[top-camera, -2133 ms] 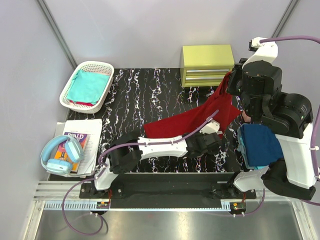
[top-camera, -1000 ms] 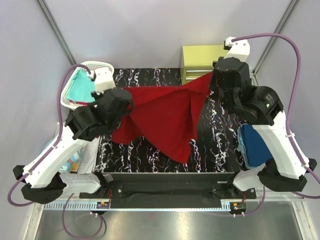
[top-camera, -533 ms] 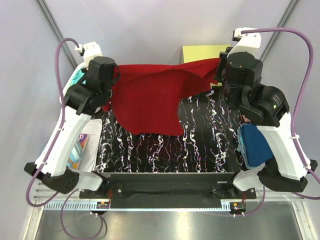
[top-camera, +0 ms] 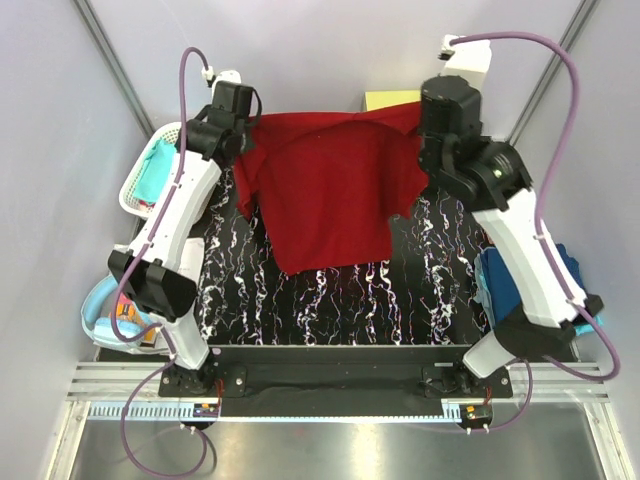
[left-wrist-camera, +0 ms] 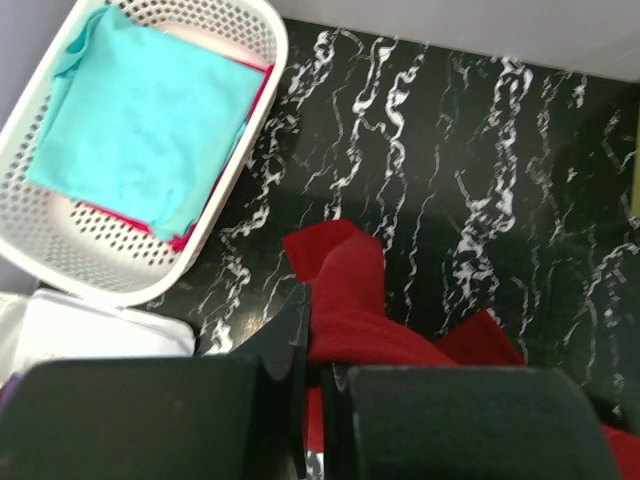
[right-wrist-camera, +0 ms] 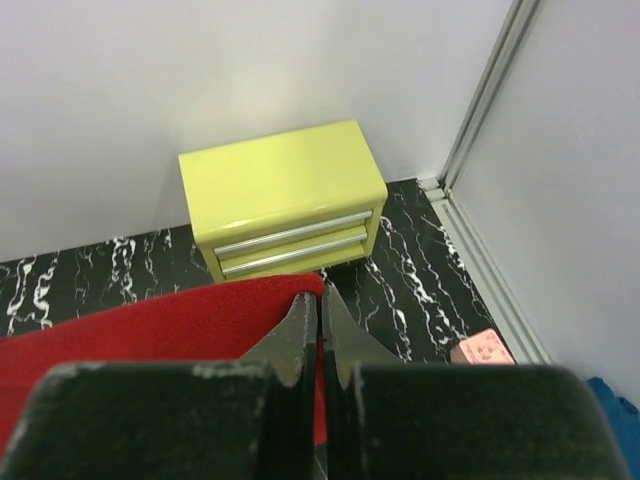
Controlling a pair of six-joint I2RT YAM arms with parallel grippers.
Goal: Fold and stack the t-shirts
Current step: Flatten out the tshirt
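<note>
At the upper left of the overhead view sits a white lattice basket. A folded teal shirt lies in it, with a strip of red cloth showing underneath. Upper right, against the back wall, stands a yellow chest; both of its drawers are shut, so its inside is hidden. Pale grey panels wall in the black, white-veined tabletop. Over its upper middle hangs the dark red shirt, stretched by its top edge between the two arms. The left pincer is clamped narrow on one top corner and the right pincer on the other. At the right edge a folded navy shirt lies on a light blue shirt. A small pink block sits near the right wall.
</note>
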